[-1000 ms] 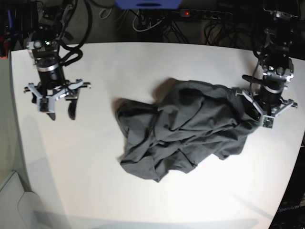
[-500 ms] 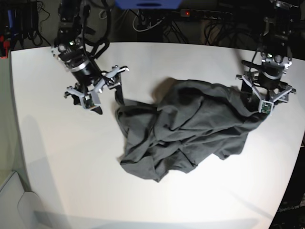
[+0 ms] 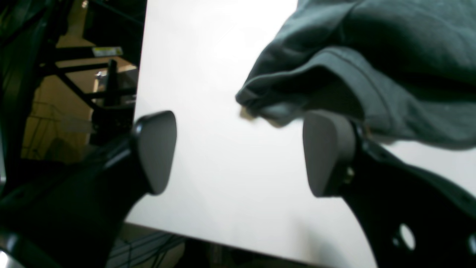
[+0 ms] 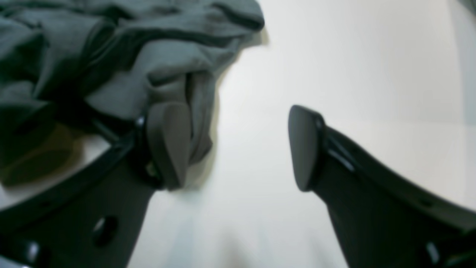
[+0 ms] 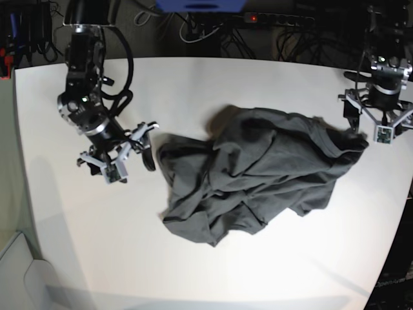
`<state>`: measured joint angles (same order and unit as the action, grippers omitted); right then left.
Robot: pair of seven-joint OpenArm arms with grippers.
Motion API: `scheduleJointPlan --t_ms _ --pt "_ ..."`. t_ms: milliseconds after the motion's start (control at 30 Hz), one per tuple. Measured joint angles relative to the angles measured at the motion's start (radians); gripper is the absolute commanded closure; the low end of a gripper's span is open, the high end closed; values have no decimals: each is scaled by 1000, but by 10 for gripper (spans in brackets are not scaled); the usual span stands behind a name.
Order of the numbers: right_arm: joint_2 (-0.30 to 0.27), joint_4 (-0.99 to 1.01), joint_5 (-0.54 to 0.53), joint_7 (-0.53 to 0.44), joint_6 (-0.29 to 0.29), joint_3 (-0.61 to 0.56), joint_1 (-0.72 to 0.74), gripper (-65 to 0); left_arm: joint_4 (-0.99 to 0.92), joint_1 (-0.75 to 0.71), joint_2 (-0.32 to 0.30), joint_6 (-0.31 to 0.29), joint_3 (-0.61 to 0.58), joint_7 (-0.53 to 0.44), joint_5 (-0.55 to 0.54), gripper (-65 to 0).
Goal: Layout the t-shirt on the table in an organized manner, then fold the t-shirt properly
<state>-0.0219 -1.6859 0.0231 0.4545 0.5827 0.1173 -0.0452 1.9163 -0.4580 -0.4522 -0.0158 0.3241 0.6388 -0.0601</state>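
The dark grey t-shirt (image 5: 258, 174) lies crumpled in a heap in the middle of the white table (image 5: 213, 84). My left gripper (image 5: 374, 129) stands open at the shirt's far right edge. In the left wrist view the gripper (image 3: 241, 152) has bare table between its fingers, and the shirt's hem (image 3: 334, 67) hangs just above the right finger. My right gripper (image 5: 131, 161) is open at the shirt's left edge. In the right wrist view the gripper (image 4: 238, 147) holds nothing; a fold of the t-shirt (image 4: 111, 56) lies below its left finger (image 4: 171, 145).
Black cables and a power strip (image 5: 258, 19) run behind the table's far edge. The table's right edge lies close to my left gripper, with a dark metal frame (image 3: 93, 85) beyond it. A pale object (image 5: 26, 278) sits off the table's front left corner.
My left gripper opened, let go of the shirt's right edge and drew back toward the far right. My right arm swung in from the left to the shirt's left edge.
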Motion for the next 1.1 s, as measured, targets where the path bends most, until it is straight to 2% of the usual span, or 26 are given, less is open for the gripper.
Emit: scheduleJointPlan --t_ms 67,167,333,433,633,800,1100 --pt "-1 -14 1 48 -3 -28 39 -419 -1 -14 1 1 2 2 1 -513" --pt "0 -17 -5 102 -3 -130 78 -418 -1 -32 11 1 3 -2 7 -513" --pt "50 7 -6 125 2 -214 100 -417 -2 -46 71 -4 69 -1 4 -513" --pt "80 99 -4 121 -3 -206 158 -417 -1 -49 86 5 101 -10 8 -513" --pt "86 279 -3 127 -3 -206 227 -416 -2 -60 90 0 106 0 7 -513" --pt "116 360 -9 117 -3 -206 302 -416 -2 -60 90 0 106 1 7 -513" --pt "116 580 -5 119 -3 -205 412 -416 -2 -60 90 0 106 -5 7 -513"
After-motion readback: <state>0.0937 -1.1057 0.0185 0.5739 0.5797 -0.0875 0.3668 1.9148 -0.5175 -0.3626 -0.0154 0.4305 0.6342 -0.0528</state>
